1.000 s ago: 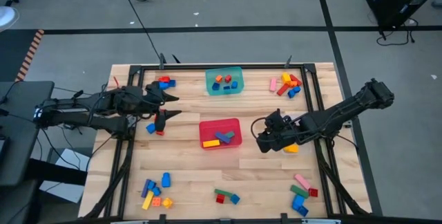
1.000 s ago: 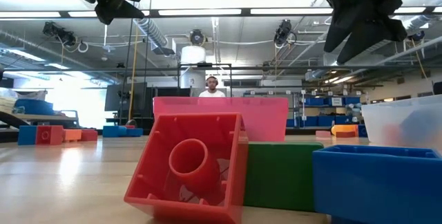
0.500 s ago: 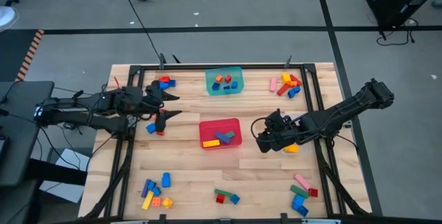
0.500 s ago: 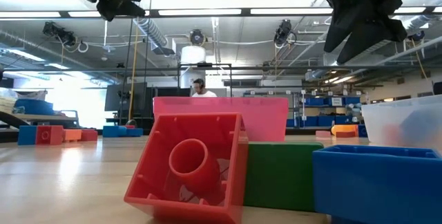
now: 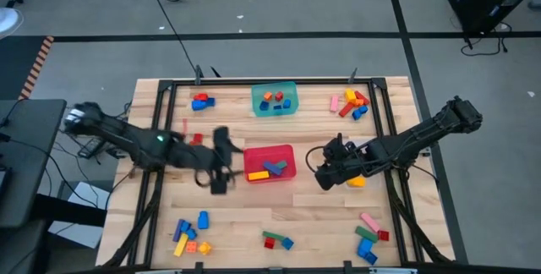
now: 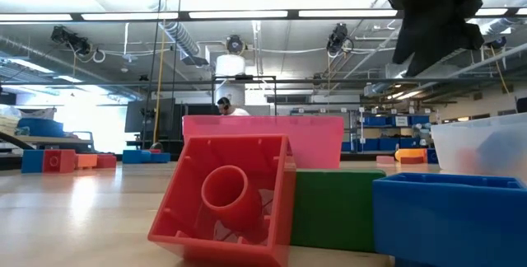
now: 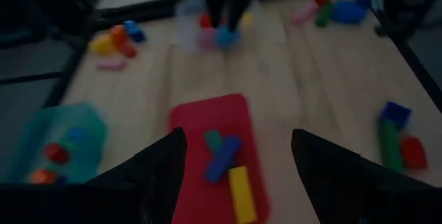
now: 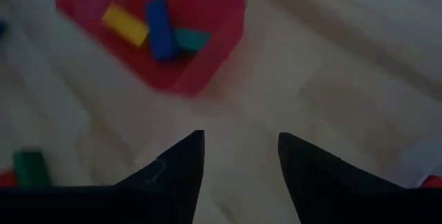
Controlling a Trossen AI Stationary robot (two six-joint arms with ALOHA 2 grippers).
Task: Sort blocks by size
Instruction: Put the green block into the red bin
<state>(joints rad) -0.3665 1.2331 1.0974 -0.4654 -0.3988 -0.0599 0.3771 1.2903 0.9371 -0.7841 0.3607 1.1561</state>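
Note:
The blocks lie in loose groups on the table: far left [image 5: 201, 101], far right [image 5: 351, 105], near left [image 5: 190, 233], near middle [image 5: 275, 240] and near right [image 5: 369, 236]. The red tub [image 5: 269, 162] holds a yellow, a blue and a green bar [image 7: 224, 158]. The teal tub [image 5: 275, 98] holds several small blocks. My left gripper [image 5: 224, 160] is open and empty just left of the red tub, which shows between its fingers in the left wrist view [image 7: 238, 137]. My right gripper [image 5: 318, 169] is open and empty right of the red tub, above bare wood [image 8: 241, 137].
A clear tub [image 5: 359, 162] with a few blocks stands under the right arm. Red and blue blocks lie left of the red tub. In the low view a red [image 6: 226, 197], a green [image 6: 333, 209] and a blue block [image 6: 449, 217] fill the foreground. A person [image 6: 224, 106] stands far behind.
My left gripper has swung quickly from the far left group of blocks toward the table's right and near edges, and now stands beside the red tub. It stays open.

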